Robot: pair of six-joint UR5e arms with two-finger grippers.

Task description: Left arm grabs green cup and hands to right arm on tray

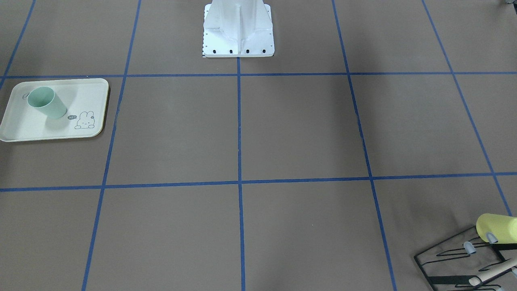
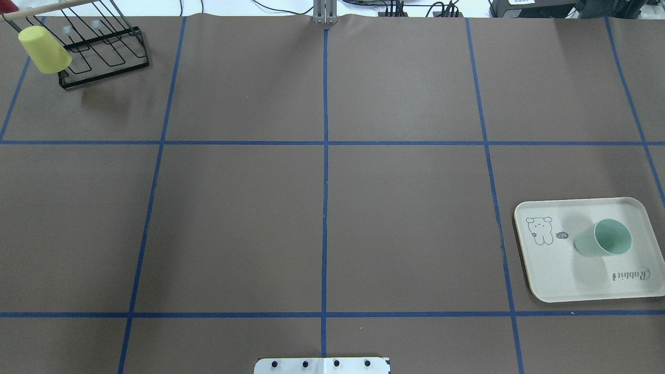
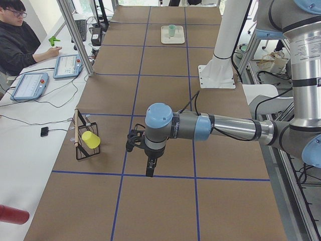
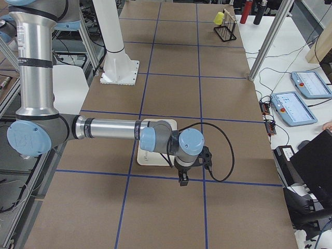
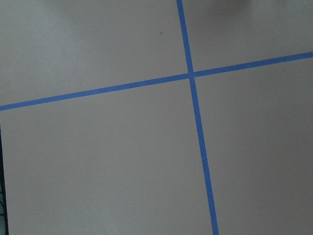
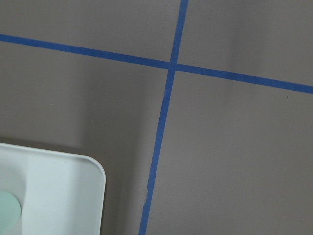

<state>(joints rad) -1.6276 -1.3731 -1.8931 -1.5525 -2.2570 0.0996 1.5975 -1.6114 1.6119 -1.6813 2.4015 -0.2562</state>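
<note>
The green cup (image 2: 602, 239) stands on the cream tray (image 2: 571, 280) at the table's right side, mouth up; it also shows as the green cup (image 1: 46, 102) on the tray (image 1: 24, 129). No gripper touches it. The left gripper (image 3: 150, 168) hangs over bare table near the rack, far from the cup; I cannot tell whether it is open or shut. The right gripper (image 4: 182, 179) hovers just beyond the tray (image 4: 150, 155), and its state cannot be told either. The right wrist view catches the tray corner (image 6: 58, 191) and a sliver of the cup (image 6: 9, 213).
A pale yellow cup (image 2: 44, 49) hangs on a black wire rack (image 2: 104, 52) at the far left corner. The white robot base (image 1: 238, 32) stands at the table's near edge. A person (image 3: 25, 35) sits at a side desk with tablets (image 3: 70, 65).
</note>
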